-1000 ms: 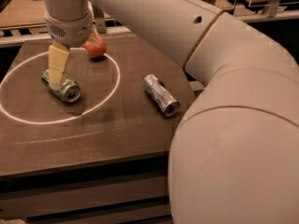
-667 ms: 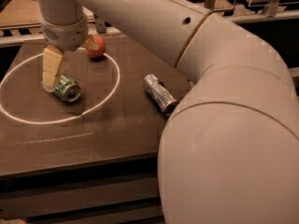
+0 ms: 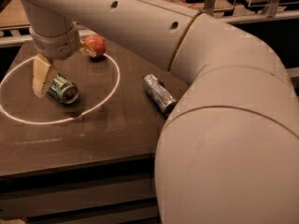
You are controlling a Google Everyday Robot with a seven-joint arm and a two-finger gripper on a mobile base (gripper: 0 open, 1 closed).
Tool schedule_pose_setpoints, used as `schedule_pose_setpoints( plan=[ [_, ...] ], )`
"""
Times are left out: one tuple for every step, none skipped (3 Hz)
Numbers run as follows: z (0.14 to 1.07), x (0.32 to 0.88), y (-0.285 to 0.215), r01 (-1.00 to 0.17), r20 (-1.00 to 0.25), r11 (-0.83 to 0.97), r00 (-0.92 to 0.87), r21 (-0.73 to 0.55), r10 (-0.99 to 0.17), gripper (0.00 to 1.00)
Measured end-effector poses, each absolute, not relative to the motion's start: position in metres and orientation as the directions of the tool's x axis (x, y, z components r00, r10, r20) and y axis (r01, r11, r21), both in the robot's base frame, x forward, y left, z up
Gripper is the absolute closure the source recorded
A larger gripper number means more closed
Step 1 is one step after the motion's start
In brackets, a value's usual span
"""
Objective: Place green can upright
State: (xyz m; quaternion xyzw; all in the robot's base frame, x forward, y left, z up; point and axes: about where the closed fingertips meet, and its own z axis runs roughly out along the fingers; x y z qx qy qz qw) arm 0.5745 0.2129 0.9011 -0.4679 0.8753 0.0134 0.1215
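The green can lies on its side on the dark table, inside a white painted ring, its silver end facing front right. My gripper hangs just above and behind it, open. One tan finger reaches down beside the can's left end, close to it or touching it. The other finger shows only as a short tip behind the can, near a red fruit. Nothing is held.
A red round fruit sits at the ring's far edge. A silver can lies on its side to the right, outside the ring. My arm's large beige links fill the right and top of the view. The table's front edge runs along the bottom.
My gripper has shifted left, from over the green can's rear to its left end. The can still lies in the same spot.
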Motion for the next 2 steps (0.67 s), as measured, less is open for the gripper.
schedule_pose_setpoints(
  plan=[
    [0.878,0.571,0.229,-0.821,-0.227,0.561,-0.529,-0.107,-0.818,0.0],
    [0.861,0.57,0.24,-0.831,-0.216,0.546,-0.517,-0.104,-0.828,0.0]
  ],
)
